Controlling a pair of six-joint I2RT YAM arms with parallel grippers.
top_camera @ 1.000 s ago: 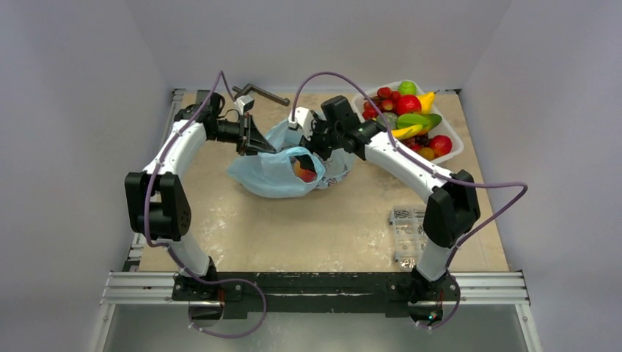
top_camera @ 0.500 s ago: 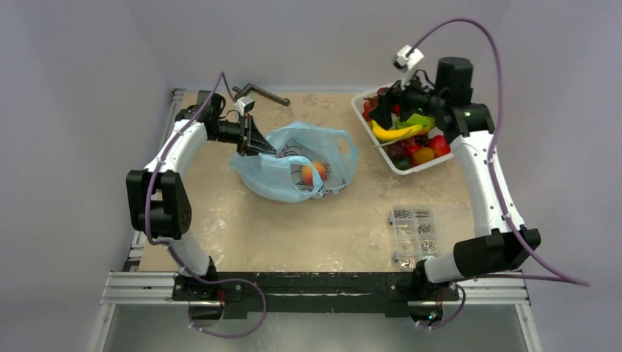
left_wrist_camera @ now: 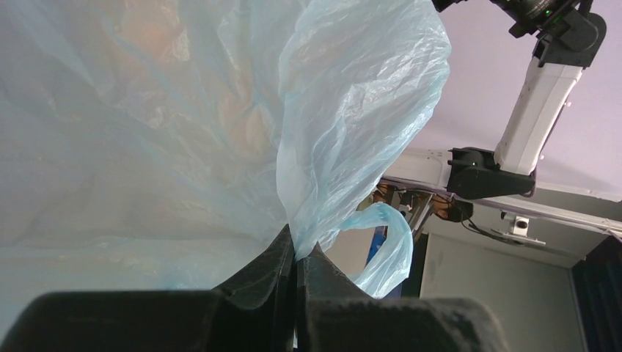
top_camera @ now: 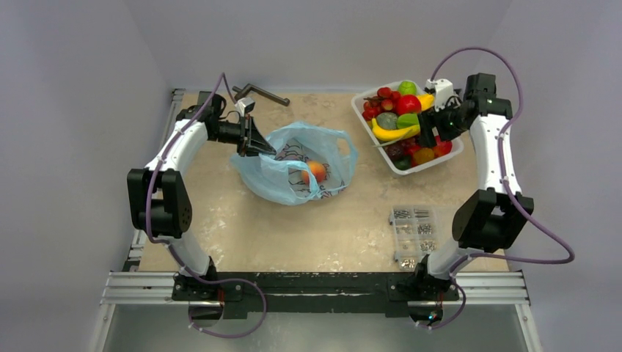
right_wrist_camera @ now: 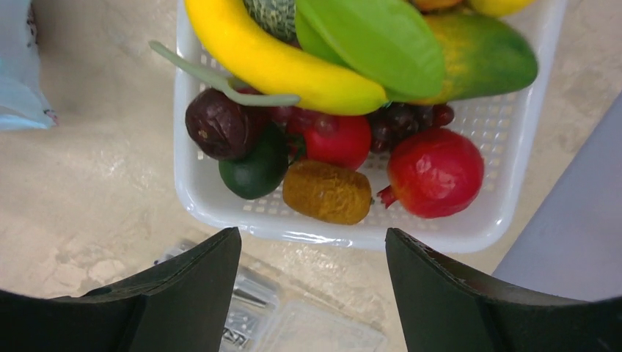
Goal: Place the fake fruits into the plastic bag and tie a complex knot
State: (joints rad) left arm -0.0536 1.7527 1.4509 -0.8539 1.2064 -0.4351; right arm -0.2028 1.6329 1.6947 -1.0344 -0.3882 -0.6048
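Pinching the plastic bag [left_wrist_camera: 352, 110], the left gripper [left_wrist_camera: 295, 258] sees mostly film; the right gripper [right_wrist_camera: 312, 235], spread, overhangs half-buried fake fruits [right_wrist_camera: 433, 172].

No lettering is legible; the markings on the plastic bag [top_camera: 268, 180] are too small to read.

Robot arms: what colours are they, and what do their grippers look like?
Both the left arm and right arm have white tube-shaped links joined by chunky black joints. A thin purple cable loops along each one. The left gripper and right gripper each have two black, wedge-shaped fingers with a rough, matte surface.
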